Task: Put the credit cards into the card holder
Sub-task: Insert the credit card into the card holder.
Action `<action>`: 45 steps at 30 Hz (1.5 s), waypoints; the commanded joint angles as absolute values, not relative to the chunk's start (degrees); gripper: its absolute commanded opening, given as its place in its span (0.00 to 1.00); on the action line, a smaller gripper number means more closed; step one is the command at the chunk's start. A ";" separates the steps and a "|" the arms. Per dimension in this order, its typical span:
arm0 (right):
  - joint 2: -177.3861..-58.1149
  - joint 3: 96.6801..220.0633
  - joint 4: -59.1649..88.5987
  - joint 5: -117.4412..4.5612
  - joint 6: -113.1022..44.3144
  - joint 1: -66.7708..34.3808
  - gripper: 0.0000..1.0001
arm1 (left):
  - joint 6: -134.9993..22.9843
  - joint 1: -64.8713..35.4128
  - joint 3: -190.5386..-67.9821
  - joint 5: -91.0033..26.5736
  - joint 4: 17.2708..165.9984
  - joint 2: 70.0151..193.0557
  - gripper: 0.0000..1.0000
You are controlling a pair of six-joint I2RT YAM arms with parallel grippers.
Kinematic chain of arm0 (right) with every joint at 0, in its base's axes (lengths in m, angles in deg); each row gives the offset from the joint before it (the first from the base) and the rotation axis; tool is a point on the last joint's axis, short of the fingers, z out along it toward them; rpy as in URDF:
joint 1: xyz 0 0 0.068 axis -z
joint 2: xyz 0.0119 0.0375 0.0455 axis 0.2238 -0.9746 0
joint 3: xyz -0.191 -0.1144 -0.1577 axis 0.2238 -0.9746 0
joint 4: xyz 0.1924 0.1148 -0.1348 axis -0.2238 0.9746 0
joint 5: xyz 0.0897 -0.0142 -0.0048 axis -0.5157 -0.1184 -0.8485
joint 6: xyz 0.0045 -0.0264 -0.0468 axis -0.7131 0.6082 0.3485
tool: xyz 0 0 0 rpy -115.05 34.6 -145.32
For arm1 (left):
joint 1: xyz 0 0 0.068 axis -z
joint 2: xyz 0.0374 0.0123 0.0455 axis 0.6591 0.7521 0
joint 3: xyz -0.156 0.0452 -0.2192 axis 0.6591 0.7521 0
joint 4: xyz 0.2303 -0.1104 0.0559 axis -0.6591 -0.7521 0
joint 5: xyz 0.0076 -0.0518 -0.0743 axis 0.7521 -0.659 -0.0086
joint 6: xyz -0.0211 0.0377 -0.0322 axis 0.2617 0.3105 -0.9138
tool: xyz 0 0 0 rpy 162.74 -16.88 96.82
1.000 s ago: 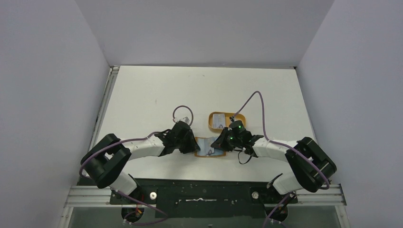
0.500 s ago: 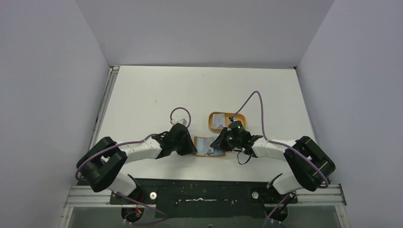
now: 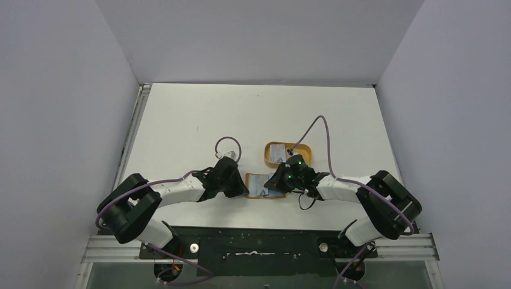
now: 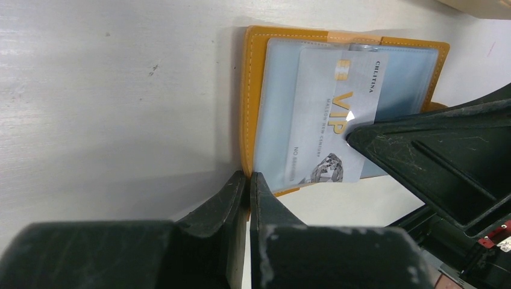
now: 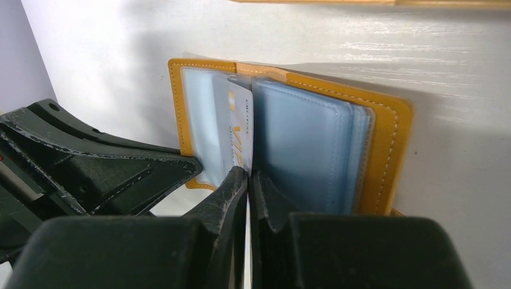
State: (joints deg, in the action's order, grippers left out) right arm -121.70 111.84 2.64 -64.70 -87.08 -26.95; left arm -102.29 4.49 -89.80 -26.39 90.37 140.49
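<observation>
Card holder (image 4: 250, 90) open flat on worktop (image 4: 120, 90), between both hands. Silver card (image 4: 328, 120) on clear sleeves, slightly skewed, depth in pocket unclear. Right hand (image 5: 248, 177) clenched, tips at card edge. Left hand (image 4: 248, 180) clenched at holder corner — hold on leather unclear. Risk: card jams at sleeve mouth, holder slides. Tray (image 3: 306, 148) just behind — second card (image 3: 277, 153) inside.

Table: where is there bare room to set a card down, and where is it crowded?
Bare: the table's far half beyond the orange tray, and both side strips outside the arms. Crowded: near centre, where left gripper and right gripper meet at the card holder.
</observation>
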 commanded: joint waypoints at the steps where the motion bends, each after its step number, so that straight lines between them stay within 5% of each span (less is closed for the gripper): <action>1: -123.73 112.66 4.37 -61.25 -86.33 -28.36 0.00 | -101.73 4.83 -88.81 -26.28 91.20 141.83 0.00; 5: -124.55 113.40 4.45 -60.61 -86.37 -28.96 0.00 | -101.73 4.82 -88.66 -26.20 90.92 141.31 0.05; 12: -124.39 113.56 4.97 -60.19 -86.14 -29.06 0.00 | -101.10 3.76 -88.34 -25.27 85.98 137.71 0.35; 18: -124.30 114.03 5.96 -60.05 -85.36 -29.08 0.00 | -99.95 2.19 -88.26 -24.39 83.23 134.39 0.38; 24: -124.62 114.77 6.80 -59.96 -84.65 -29.41 0.00 | -99.36 1.42 -89.18 -24.39 83.83 136.45 0.32; 38: -127.27 117.11 7.53 -60.32 -83.93 -30.29 0.00 | -99.01 1.56 -89.52 -26.48 87.75 140.85 0.00; 45: -127.97 117.98 7.74 -60.79 -83.16 -30.48 0.00 | -99.01 1.56 -89.85 -26.89 88.24 141.71 0.00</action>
